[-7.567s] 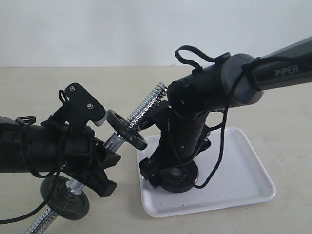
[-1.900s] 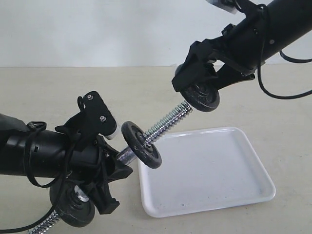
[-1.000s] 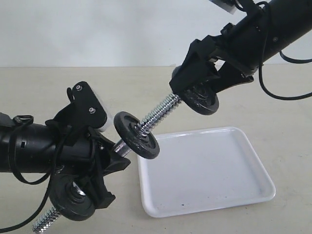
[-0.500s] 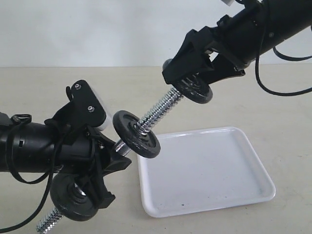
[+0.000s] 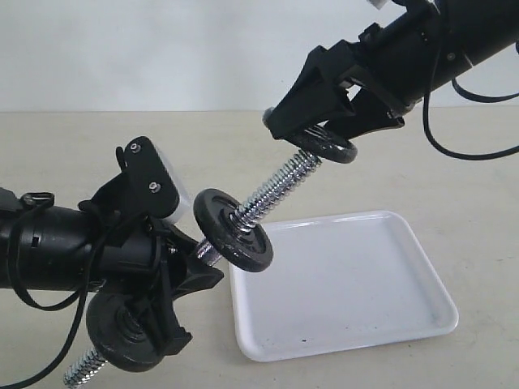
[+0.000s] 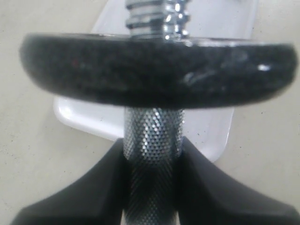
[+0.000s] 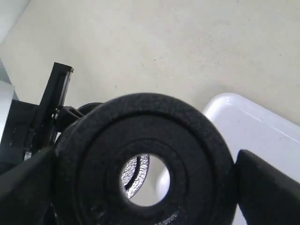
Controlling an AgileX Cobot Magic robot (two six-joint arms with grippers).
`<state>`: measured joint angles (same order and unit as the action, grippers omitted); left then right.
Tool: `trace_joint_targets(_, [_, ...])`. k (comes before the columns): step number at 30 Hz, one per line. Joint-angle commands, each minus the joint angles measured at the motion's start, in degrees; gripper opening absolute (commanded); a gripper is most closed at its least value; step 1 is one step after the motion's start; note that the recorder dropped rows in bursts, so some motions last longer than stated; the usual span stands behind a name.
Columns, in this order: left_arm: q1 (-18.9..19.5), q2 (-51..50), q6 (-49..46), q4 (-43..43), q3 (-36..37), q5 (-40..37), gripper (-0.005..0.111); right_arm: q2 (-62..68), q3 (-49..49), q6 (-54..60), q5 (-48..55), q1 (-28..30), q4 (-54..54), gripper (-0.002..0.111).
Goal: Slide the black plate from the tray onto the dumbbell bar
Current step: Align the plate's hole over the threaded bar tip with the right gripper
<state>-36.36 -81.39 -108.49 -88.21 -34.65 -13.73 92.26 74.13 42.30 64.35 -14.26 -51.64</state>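
Observation:
My left gripper (image 5: pixel 193 261) is shut on the knurled middle of the dumbbell bar (image 5: pixel 272 193) and holds it tilted up to the right. One black disc (image 5: pixel 233 229) sits on the bar above the grip, another (image 5: pixel 122 336) below it. In the left wrist view the fingers (image 6: pixel 93 187) clamp the bar (image 6: pixel 152 136) under the disc (image 6: pixel 154 70). My right gripper (image 5: pixel 320 139) is shut on the black plate (image 5: pixel 332 151), right at the bar's threaded tip. Through the plate's (image 7: pixel 187 140) hole the bar tip (image 7: pixel 133 174) shows off-centre. The tray (image 5: pixel 422 312) holds nothing.
The white tray (image 7: pixel 262 131) lies on the beige table below and right of the bar. The bar's lower threaded end (image 5: pixel 81 373) hangs close to the table at the left front. A pale wall closes the back.
My right gripper has carried the black plate up to the bar's tip and turned it nearly edge-on. The left arm has shifted the bar slightly.

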Motion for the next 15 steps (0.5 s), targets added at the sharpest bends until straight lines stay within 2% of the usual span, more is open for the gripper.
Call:
trace_joint_targets(1, [-0.2,3.3,-0.5,-2.4,-2.7,-2.6,0.004,-0.7,0.8,0.1,2.7,0.0,-3.1,0.0])
trace_joint_targets(15, [-0.2,3.3,0.7,-4.5,-2.7,2.3,0.004,-0.7,0.8,-0.5,4.4,0.0,-1.9,0.0])
